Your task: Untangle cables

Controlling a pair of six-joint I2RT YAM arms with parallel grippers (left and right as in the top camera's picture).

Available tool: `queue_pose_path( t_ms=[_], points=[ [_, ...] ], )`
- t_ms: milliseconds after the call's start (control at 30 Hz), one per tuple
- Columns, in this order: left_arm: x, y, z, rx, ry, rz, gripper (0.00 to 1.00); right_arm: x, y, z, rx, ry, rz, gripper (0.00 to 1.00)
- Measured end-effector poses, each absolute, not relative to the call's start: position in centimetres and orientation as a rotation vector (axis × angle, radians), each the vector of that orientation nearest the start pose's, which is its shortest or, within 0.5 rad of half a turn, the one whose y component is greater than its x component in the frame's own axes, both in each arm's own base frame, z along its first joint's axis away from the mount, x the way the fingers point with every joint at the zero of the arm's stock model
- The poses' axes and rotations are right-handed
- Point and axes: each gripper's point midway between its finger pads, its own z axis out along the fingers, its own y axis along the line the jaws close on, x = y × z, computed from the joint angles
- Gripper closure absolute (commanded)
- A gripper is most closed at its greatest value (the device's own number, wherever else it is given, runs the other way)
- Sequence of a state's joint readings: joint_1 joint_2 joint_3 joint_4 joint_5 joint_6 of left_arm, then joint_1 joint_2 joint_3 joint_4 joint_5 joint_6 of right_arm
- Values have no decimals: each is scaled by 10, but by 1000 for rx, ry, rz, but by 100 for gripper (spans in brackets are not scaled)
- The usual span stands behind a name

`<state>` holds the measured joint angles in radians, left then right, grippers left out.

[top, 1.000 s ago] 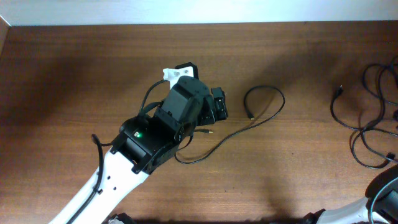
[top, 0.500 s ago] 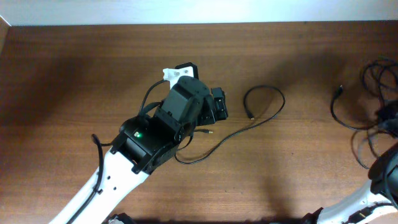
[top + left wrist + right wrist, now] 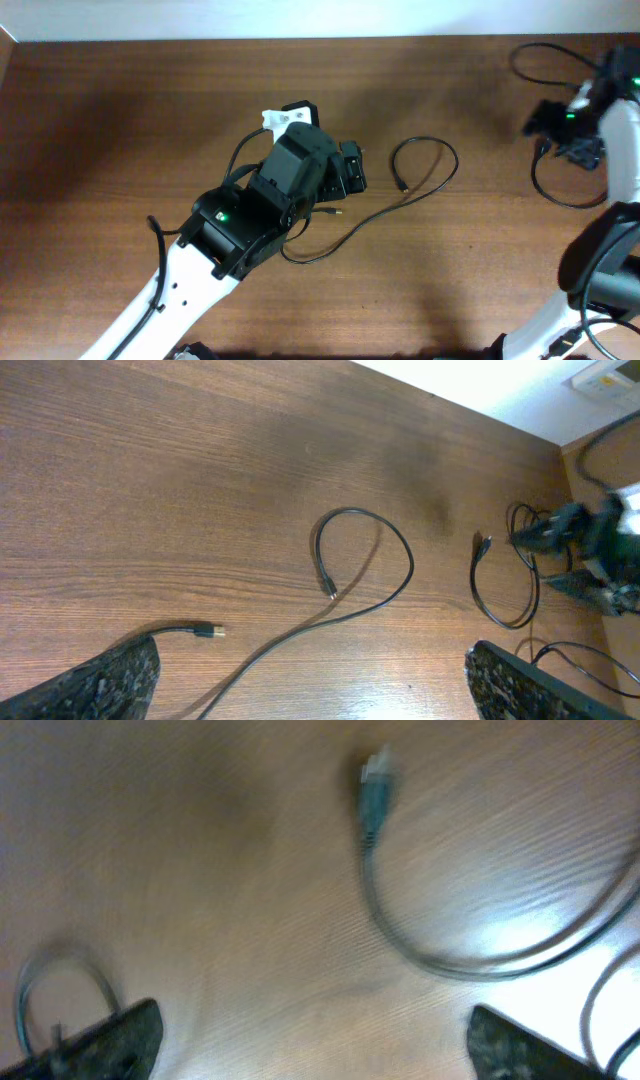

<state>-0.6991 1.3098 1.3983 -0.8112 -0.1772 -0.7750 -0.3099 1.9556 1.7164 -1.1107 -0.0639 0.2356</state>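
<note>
On the wooden table (image 3: pixel 120 110), a looped black cable (image 3: pixel 456 162) — left jaws spread wide, right jaws spread too.

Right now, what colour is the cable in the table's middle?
The cable is black; left wrist view.

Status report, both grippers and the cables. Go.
Left gripper open, empty, over the loose cable. Right gripper open, empty, above a second cable, plug end. No obstruction seen.
</note>
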Motion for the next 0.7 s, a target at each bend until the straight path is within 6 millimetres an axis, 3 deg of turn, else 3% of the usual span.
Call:
queue_pose_path(
  t_ms=[67,100,167,233,267,333,400,467,500,567,633,700],
  points=[
    [305,-217,289,-183,2338,-557,1,410,-43,113,547,2924,215,2],
    [305,-217,289,-183,2338,-557,1,401,17,103,393,2993,376,2],
    [305,-217,289,-183,2337,-558,1,377,56,84,399,3073,525,1],
    [305,-217,289,-183,2337,-557,1,351,90,44,467,3133,577,2],
    [305,-217,290,-183,2335,-560,1,349,109,26,494,3113,567,2],
    [302,-222,289,-166,2351,-592,1,329,133,9,608,3135,424,0],
    [298,-228,288,-144,2370,-633,1,323,150,4,681,3084,219,66],
    [284,-217,271,-140,2464,-564,1,314,160,-1,736,3040,112,83],
    [275,-201,258,-155,2525,-456,1,313,164,-3,782,3006,94,96],
    [273,-171,247,-213,2560,-292,1,321,160,-3,811,2954,86,96],
    [275,-153,246,-259,2554,-222,1,341,163,-2,668,2909,136,96],
    [267,-145,244,-259,2577,-181,1,346,154,0,455,2945,99,96]
  ],
)
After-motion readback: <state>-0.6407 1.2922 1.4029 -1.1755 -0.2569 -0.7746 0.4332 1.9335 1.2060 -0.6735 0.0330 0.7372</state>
